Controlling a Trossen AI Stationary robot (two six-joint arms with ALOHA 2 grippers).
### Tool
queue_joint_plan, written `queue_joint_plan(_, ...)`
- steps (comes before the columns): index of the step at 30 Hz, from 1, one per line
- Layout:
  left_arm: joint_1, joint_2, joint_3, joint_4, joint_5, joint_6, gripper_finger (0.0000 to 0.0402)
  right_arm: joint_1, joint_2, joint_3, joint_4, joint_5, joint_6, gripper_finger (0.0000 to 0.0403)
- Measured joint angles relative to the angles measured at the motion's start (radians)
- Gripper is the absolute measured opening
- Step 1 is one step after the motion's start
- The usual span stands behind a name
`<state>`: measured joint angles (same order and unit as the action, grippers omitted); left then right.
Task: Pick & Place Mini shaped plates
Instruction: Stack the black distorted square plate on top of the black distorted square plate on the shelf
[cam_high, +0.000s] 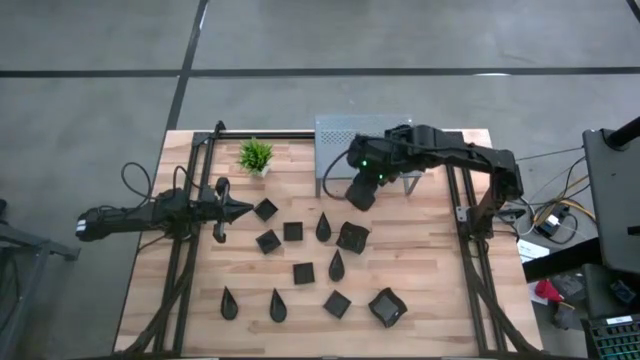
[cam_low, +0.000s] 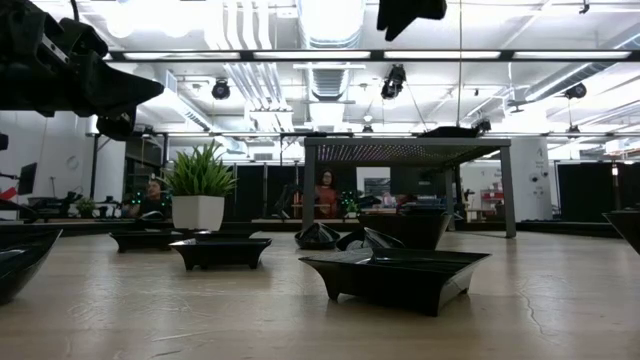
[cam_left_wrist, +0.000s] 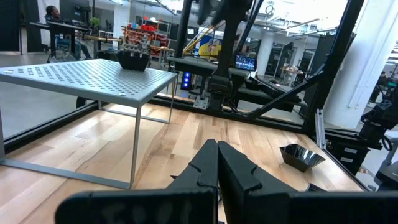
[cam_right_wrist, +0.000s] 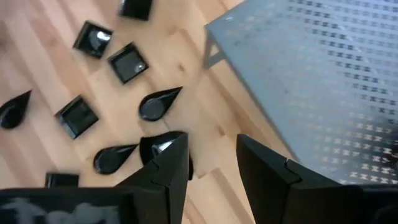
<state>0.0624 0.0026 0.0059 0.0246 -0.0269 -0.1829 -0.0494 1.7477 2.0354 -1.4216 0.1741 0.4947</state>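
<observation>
Your right gripper (cam_high: 360, 193) hangs part open and empty by the shelf (cam_high: 335, 130) edge. The nearest teardrop plate (cam_high: 324, 228) lies below and just ahead of it, its tip pointing back toward the gripper. Left gripper (cam_high: 240, 210) sits closed, slightly farther.

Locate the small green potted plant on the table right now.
In the high view the potted plant stands near the table's far edge, left of the grey perforated shelf and just beyond the nearest square black plate.
</observation>
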Motion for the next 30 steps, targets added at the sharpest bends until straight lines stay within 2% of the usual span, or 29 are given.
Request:
queue_joint_plan(15, 0.0, 0.0, 0.0, 0.0, 0.0, 0.0, 0.0005, 0.183, 0.002, -0.035, 0.014, 0.001, 0.026, 0.0143)
queue_joint_plan(23, 0.001, 0.0, 0.0, 0.0, 0.0, 0.0, 0.0005, 0.208, 0.004, -0.097, 0.07, 0.002, 0.078, 0.0135)
queue_joint_plan(30, 0.001, 0.0, 0.0, 0.0, 0.0, 0.0, 0.0005, 0.218, 0.003, -0.196, 0.228, 0.002, 0.082, 0.0123)
